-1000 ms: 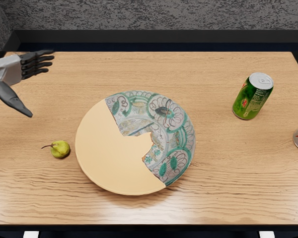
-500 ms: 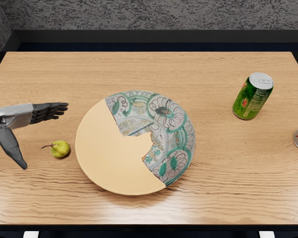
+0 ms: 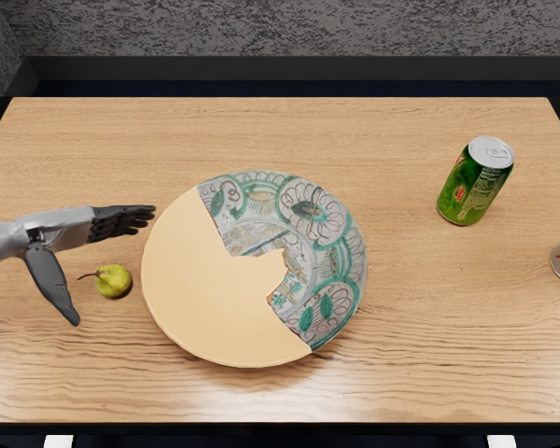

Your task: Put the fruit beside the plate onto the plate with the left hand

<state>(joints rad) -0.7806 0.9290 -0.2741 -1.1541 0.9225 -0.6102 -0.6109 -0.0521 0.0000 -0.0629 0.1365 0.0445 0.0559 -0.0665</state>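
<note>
Hovering the grey robotic left hand just behind the small yellow-green pear, fingers stretched flat, thumb dangling, gripping nothing, probably lining up to wrap around it. Leaving that pear sitting on the wooden bench just beside the round green-patterned plate.

Beside the pear: the right is closed off by the plate rim; the near side is left unobstructed.
Far right: the green can is set well apart.

Wooden table, grey speckled wall behind.
</note>
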